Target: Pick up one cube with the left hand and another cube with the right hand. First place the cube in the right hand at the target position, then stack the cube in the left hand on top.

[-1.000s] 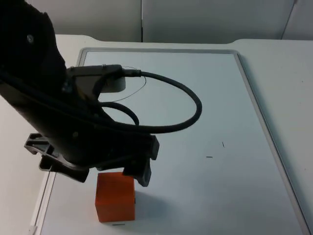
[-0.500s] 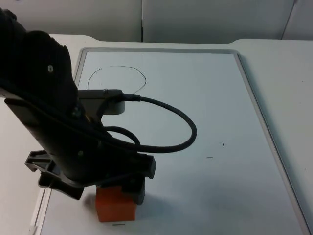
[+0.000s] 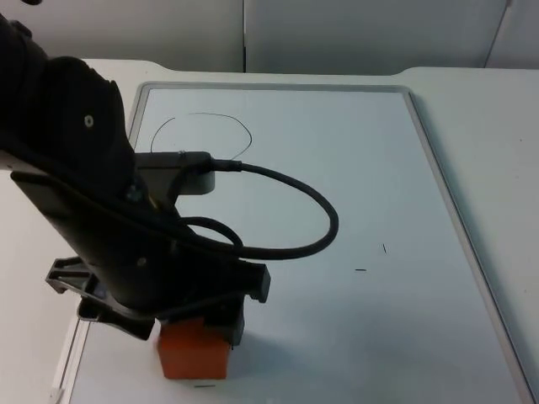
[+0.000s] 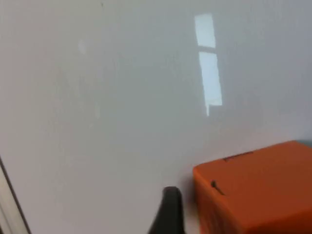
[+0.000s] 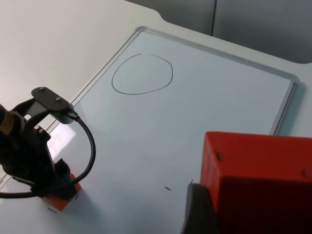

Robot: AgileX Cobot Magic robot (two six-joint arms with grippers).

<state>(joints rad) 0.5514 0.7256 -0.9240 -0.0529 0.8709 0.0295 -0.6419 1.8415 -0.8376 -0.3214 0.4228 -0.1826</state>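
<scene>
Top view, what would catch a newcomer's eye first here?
The left gripper hangs low over an orange cube at the near-left corner of the whiteboard. In the right wrist view a second orange cube sits large beside a black fingertip, apparently held above the board. A hand-drawn circle marks the whiteboard's far-left part.

White table (image 3: 488, 109), grey partition wall (image 3: 337, 34), perhaps overhead light.

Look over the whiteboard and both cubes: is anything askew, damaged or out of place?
Nothing stands out. One orange cube sits flat on the whiteboard under the left end effector; the second cube is held square in the right end effector. The drawn circle is unoccupied.
</scene>
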